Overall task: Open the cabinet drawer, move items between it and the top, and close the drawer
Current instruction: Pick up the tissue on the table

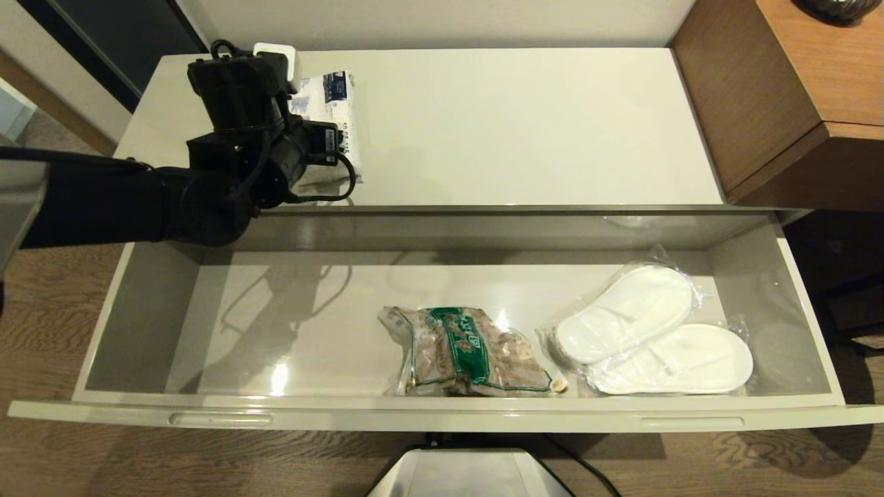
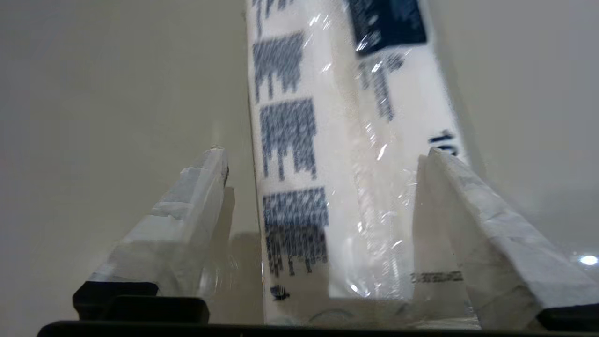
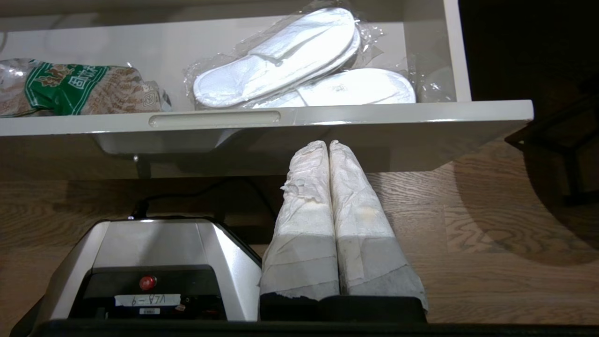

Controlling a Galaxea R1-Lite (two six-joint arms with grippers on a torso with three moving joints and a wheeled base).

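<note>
While the cabinet drawer (image 1: 442, 414) stands pulled fully out at the near edge of the scene, the right gripper (image 3: 329, 145) is parked low below its front rim, its taped fingers pressed together on nothing. Two oval slots are counted along that rim. Inside the drawer, one green-printed snack bag (image 1: 469, 355) lies near the middle front, and one clear-wrapped pair of white slippers (image 1: 652, 331), two slippers in all, lies just beside it toward the right end; the left half is bare.

Farther back, on the top (image 1: 525, 124), the single white packet (image 1: 330, 110) with blue print is seen lying flat at the left rear. The left gripper (image 2: 323, 154) is held over it, claw spread wide, one fingertip to each side of the packet's width and nothing yet pinched; whether the pads touch the wrapper cannot be told.

The step in hand is judged to be the pick-up of the packet from the top for transfer into the drawer. A squeeze across the slippery film is called for next, then a lift clear of the surface and a carry forward to the drawer's bare left half.
</note>
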